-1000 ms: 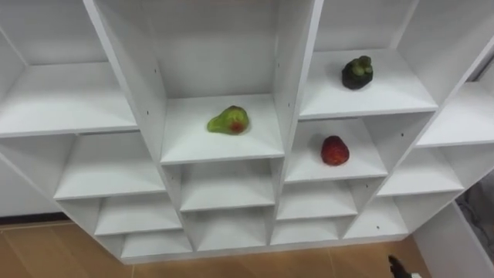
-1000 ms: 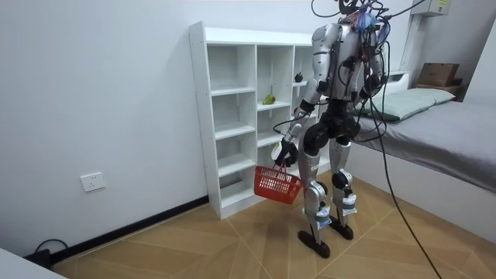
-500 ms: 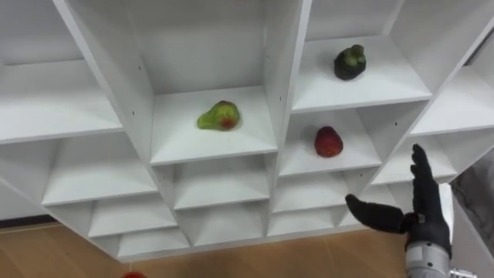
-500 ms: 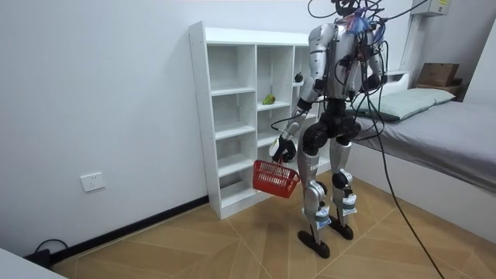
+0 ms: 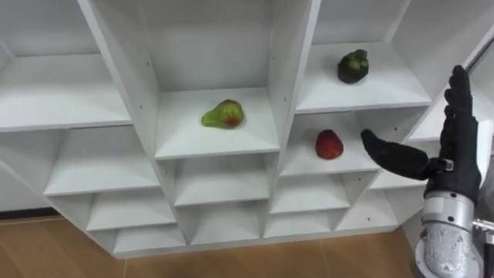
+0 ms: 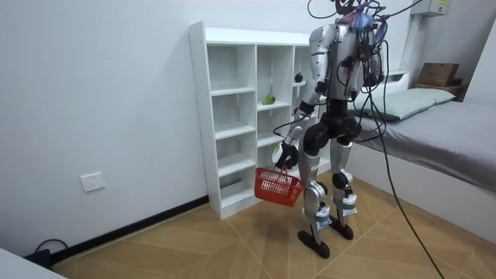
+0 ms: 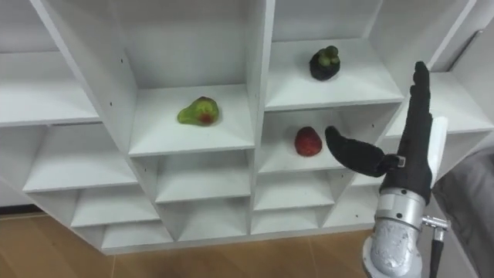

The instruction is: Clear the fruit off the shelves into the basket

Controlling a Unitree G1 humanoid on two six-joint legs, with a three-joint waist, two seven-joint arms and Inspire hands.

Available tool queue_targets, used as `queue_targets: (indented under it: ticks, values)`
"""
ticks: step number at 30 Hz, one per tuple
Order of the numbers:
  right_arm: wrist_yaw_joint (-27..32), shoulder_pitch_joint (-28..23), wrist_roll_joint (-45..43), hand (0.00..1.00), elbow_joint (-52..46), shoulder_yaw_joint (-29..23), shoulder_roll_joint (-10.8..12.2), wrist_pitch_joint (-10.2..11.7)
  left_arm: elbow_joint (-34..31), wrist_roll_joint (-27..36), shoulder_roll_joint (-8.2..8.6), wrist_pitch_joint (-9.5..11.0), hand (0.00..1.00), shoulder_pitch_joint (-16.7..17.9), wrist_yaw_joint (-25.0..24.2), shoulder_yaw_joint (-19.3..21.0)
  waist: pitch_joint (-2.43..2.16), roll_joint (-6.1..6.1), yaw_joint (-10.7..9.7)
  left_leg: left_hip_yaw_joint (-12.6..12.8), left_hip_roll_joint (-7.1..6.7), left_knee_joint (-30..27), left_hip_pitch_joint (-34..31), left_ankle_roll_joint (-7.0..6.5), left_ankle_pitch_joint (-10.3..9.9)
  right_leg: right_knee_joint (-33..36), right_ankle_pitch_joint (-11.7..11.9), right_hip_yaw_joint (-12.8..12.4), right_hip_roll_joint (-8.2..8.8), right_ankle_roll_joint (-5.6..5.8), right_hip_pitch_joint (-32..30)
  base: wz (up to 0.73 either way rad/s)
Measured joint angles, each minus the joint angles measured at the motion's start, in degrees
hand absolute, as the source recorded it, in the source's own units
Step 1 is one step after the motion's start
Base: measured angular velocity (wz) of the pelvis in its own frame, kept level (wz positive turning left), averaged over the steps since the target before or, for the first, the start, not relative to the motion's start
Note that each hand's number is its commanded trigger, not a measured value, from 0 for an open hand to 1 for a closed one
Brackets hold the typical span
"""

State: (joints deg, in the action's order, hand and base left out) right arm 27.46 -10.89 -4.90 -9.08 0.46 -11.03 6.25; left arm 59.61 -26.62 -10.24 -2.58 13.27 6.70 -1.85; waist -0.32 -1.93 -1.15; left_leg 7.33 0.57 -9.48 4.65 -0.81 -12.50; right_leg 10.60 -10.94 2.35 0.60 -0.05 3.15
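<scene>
R hand (image 5: 454, 166) spread wide, fingers straight, thumb out, empty, just right of red fruit (image 5: 329, 144), not touching. Dark fruit (image 5: 353, 67) one shelf above; green fruit (image 5: 224, 114) in centre cubby of white closet (image 5: 297, 46). Wood floor (image 6: 194, 248); bed (image 6: 442, 124) at room view's right. L hand (image 6: 288, 153) grips red basket (image 6: 277, 186) by handle; contents can't tell.
</scene>
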Motion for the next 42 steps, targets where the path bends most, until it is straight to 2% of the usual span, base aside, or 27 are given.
queue_targets:
  ticks: [7, 20, 27, 29, 35, 37, 42]
  values:
    - [0.23, 3.37, 0.26, 0.00, 0.00, -0.11, -0.81, 0.03, 1.38, -0.44, -0.05, 0.05, 1.00, -0.98, -0.79, 0.69, 0.58, -0.67, 0.15, -0.36, 0.02, -0.10, -0.34, 0.00, 0.00, -0.05, 0.00, 0.98, 0.14, 0.00, -0.06, 0.02]
    - [-2.58, 8.33, 6.74, 0.00, 2.51, -0.20, -1.78, 0.48, 1.23, -0.62, -0.02, 0.01, 1.00, -1.15, -0.65, 0.64, 0.48, -1.02, 0.26, -1.21, -0.02, -0.17, -0.74, 0.00, 0.04, -0.09, 0.00, 2.47, 0.27, 0.00, -0.12, 0.03]
    - [-4.28, 11.10, 11.37, 0.00, 7.03, -0.42, -3.49, 0.34, 1.03, -0.58, -0.02, -0.05, 1.00, -1.79, -0.80, 0.59, 0.54, -1.37, 0.53, -1.33, -0.01, -0.44, -0.89, -0.02, 0.07, -0.06, 0.01, 2.82, 0.34, -0.01, -0.18, 0.00]
    - [-4.84, 11.23, 11.69, 0.00, 7.75, -0.45, -4.08, 0.34, 1.01, -0.57, -0.03, -0.07, 1.00, -1.87, -1.09, 0.59, 0.54, -1.40, 1.18, -1.36, -0.02, -0.46, -0.87, -0.01, 0.07, -0.07, 0.01, 2.84, 0.35, -0.01, -0.17, 0.00]
    - [-5.13, 16.37, 12.15, 0.00, 14.48, -0.44, -5.01, -0.13, 1.04, -0.57, -0.03, -1.28, 1.00, -2.52, -1.16, 0.59, 0.79, -2.38, 1.79, -2.19, -0.06, -0.81, -0.90, -0.01, 0.08, -0.05, 0.03, 3.59, 0.38, -0.04, 0.29, 0.06]
    - [-5.12, 17.60, 12.15, 0.00, 15.78, -0.45, -5.10, -0.14, 1.05, -0.57, -0.03, -1.62, 1.00, -2.49, -1.24, 0.58, 1.00, -2.69, 1.93, -2.69, -0.06, -0.94, -0.91, -0.01, 0.08, -0.12, 0.03, 3.86, 0.39, -0.04, 0.51, 0.10]
    - [-5.35, 20.17, 11.75, 0.00, 20.41, -0.72, -5.15, -0.37, 0.99, -2.96, -0.07, -2.43, 1.00, -3.05, -3.18, 1.13, 0.96, -2.79, 3.02, -3.42, -0.16, -1.27, -1.04, 0.00, 0.08, -0.26, 0.03, 4.84, 0.49, -0.05, 0.92, 0.08]
